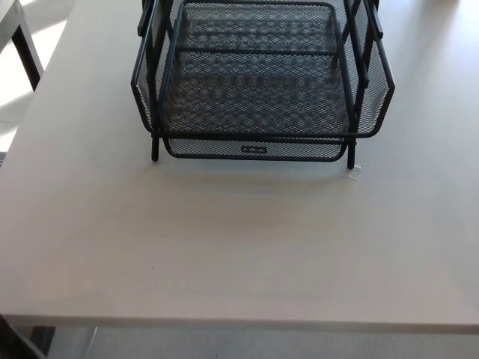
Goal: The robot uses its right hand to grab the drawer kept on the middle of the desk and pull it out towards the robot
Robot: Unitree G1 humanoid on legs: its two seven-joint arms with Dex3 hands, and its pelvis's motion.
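Note:
A black wire-mesh tray rack (262,75) stands on the white desk (239,239) at the top middle of the head view. Its lowest level is a mesh drawer (254,148) with a small label on its front lip, which juts slightly past the rack's front legs. Above it sits a wider mesh tray with flared sides. Of my hands, only a dark bit of the left one shows, at the bottom left corner.
The desk's front edge (239,323) runs along the bottom of the view. A small clear scrap (355,170) lies by the rack's right front leg. At the upper left a dark leg of another table (26,46) stands beyond the desk's edge.

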